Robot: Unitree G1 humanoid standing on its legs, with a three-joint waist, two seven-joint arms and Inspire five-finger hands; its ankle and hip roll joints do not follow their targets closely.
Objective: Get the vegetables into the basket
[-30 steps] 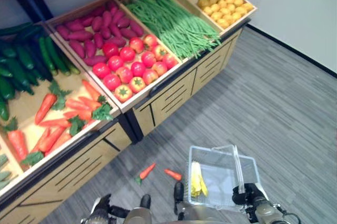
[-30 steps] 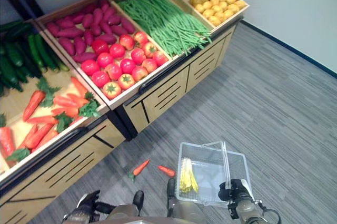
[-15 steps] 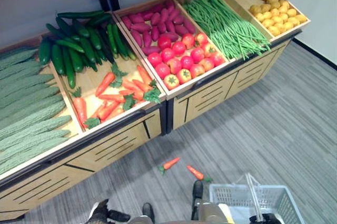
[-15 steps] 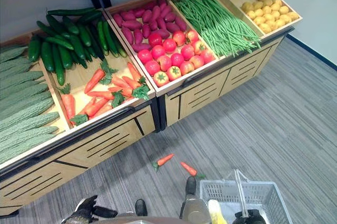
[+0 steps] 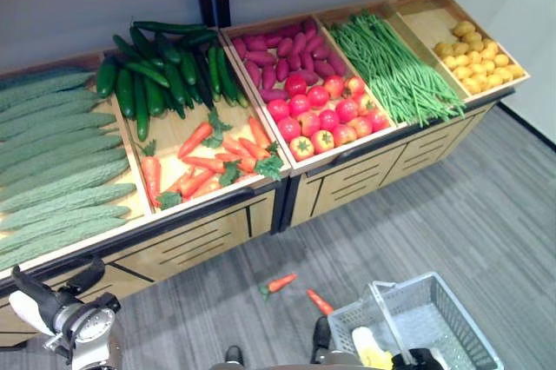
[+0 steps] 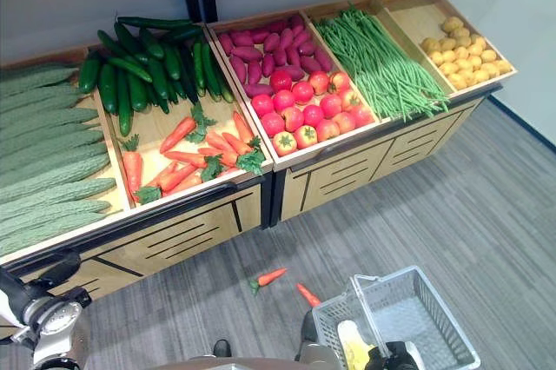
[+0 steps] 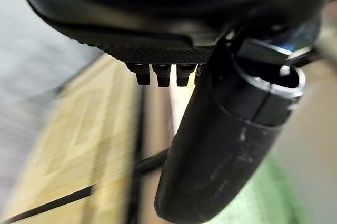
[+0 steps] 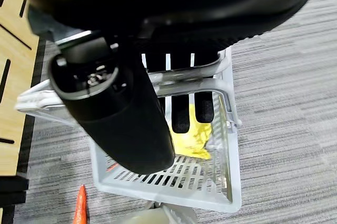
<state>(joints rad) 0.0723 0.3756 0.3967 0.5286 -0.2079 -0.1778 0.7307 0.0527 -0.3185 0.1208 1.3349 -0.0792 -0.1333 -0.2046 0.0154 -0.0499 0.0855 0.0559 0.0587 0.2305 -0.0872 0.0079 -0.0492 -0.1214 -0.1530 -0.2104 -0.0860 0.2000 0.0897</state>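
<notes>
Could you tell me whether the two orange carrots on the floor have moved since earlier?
No. The two orange carrots still lie before the dark gap between the wooden stands; only the camera shifted.

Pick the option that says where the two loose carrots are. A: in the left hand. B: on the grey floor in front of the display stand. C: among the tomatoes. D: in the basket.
B: the two loose carrots lie on the grey floor below the display stand, beside but outside the basket.
</notes>
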